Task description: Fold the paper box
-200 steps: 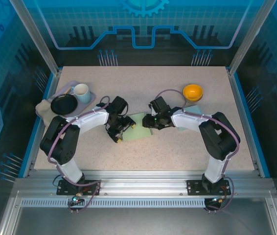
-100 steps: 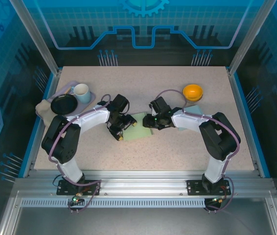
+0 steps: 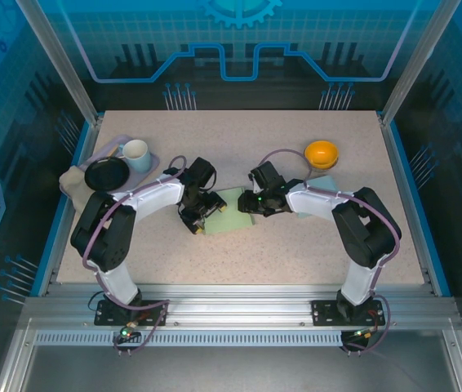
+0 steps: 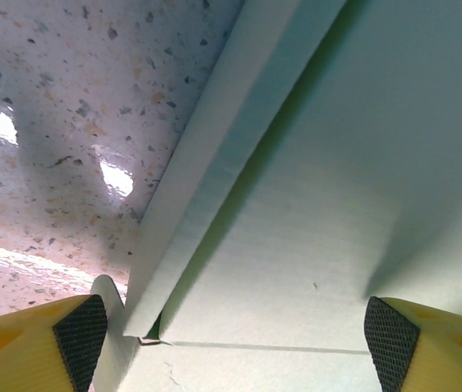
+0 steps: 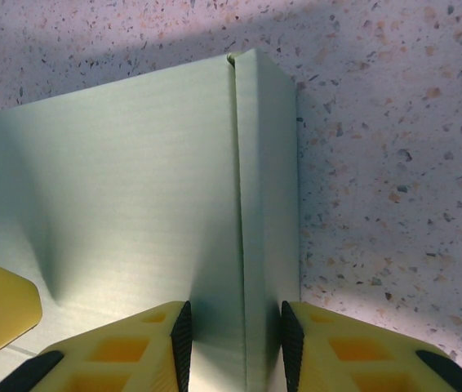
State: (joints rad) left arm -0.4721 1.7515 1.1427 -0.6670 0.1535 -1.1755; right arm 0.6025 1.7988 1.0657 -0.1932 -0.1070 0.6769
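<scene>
Seeing the pale green paper box [image 3: 231,214] lying on the speckled table [image 3: 296,245], partly folded, with both arms bending in toward it and covering its two ends in the top view.

Straddling the raised right side wall of the box with the right gripper [image 5: 235,343]: partly open, one black pad [image 5: 182,339] facing the inner face and the other the outer face, the wall standing upright between them.

Hanging low over the left part of the box with the left gripper [image 4: 235,339]: released, yellow fingers [image 4: 27,343] spreading wide, one just beside the left edge of the box, the other over its flat panel, grasping nothing.

Noticing also a long narrow flap running along that left edge and throwing a shadow on the panel.

Finding an orange bowl [image 3: 322,153] behind the box to its right, well apart, and a pale blue sheet [image 3: 319,183] between bowl and box, partly hidden under the right arm.

Finding a lilac tray [image 3: 153,169] behind the box to its left, carrying a white mug [image 3: 135,153] and a black dish [image 3: 105,173], with a beige cloth [image 3: 71,181] just beside the tray.
</scene>
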